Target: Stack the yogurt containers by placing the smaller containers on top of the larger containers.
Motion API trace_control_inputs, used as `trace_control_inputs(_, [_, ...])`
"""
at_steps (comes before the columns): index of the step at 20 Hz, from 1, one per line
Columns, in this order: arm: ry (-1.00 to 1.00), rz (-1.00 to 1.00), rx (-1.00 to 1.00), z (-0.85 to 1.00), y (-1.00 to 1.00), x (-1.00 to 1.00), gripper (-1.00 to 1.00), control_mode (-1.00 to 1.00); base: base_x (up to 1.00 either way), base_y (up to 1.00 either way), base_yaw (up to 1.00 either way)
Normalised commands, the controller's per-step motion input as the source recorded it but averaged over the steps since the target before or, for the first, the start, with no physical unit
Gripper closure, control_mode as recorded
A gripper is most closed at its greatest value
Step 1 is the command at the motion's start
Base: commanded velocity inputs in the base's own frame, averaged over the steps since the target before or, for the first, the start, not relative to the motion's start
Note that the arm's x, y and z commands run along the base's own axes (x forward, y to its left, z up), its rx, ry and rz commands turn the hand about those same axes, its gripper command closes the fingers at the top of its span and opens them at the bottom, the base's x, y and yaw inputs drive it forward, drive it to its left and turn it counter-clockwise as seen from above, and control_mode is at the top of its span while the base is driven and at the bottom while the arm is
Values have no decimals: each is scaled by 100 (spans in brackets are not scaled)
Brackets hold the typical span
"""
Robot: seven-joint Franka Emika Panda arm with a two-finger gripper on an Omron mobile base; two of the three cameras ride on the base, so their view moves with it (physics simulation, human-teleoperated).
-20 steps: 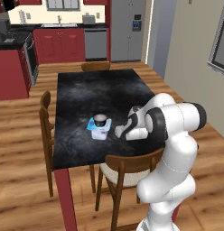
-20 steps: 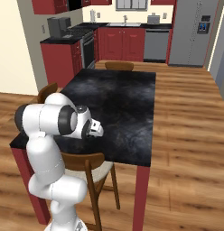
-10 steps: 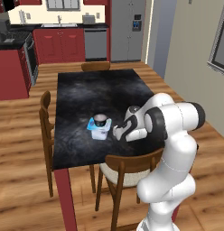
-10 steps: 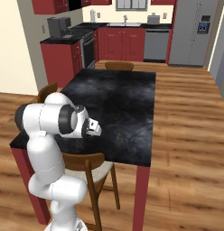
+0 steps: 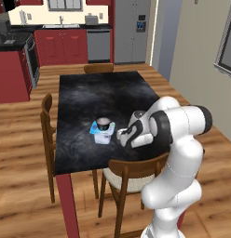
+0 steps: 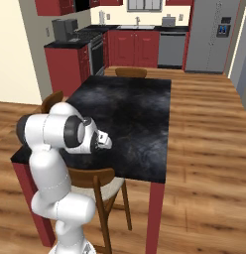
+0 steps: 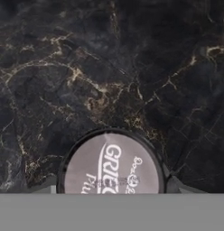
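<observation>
Nearest the hand camera, a small cup (image 7: pixel 112 164) sits between the finger tips of the gripper (image 7: pixel 112 186) on the black marble table (image 7: pixel 132 67). The tips flank its rim; whether they press on it cannot be told.

Judged light and stiff, with a smooth round wall likely to slip. Best held across the body below the lid. The lid reads "GRIE…", the rest cut off.

Farther out, a second cup (image 5: pixel 103 123) already rests on the white tub (image 5: pixel 103 134), near the table's middle.
</observation>
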Motion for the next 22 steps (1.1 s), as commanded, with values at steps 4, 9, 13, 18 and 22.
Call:
trace_control_inputs(4, [-3,0,0,46,-16,-18,100,-100,0,0,0])
trace_control_inputs(9, [0,0,4,68,-28,-47,100,-100,0,0,0])
trace_control_inputs(13, [0,0,8,70,-34,-47,100,-100,0,0,0])
trace_control_inputs(18, [0,0,6,72,-23,-35,100,-100,0,0,0])
trace_control_inputs(22, [2,0,2,71,-3,-23,100,-100,0,0,0])
